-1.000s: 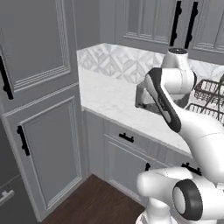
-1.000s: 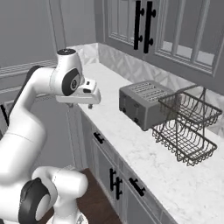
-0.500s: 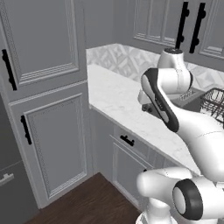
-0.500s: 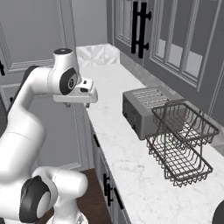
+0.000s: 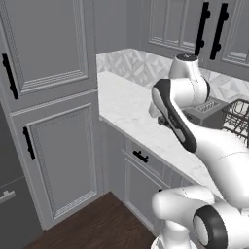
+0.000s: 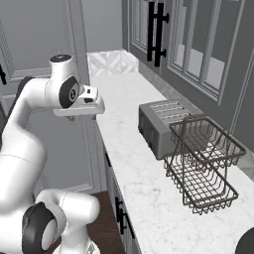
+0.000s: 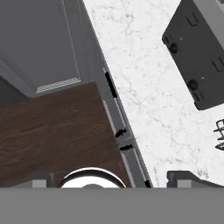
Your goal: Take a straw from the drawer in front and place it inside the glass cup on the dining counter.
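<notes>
Gripper point(image 7: 112, 177) first: from my remote seat I see its two dark finger tips standing well apart at the bottom of the hand view, spread and holding nothing, pointing straight down from high above the cabinet fronts.

From the left base view, my white arm point(image 5: 194, 131) bends over a marble counter point(image 5: 131, 116) backed by diamond-patterned tile. Tall grey cabinet doors point(image 5: 58, 160) with vertical black handles stand to the left, over a dark wood floor point(image 5: 97, 226).

The drawer point(image 5: 146, 158) I am after sits shut just under the counter's edge, its short black bar handle point(image 5: 141, 156) lying horizontal. In the hand view that handle point(image 7: 110, 84) appears as a thin black bar along the cabinet front, between the wood floor and the marble.

On the counter, in the right base view, a grey toaster point(image 6: 161, 126) stands just beside a two-tier wire rack point(image 6: 201, 168).
</notes>
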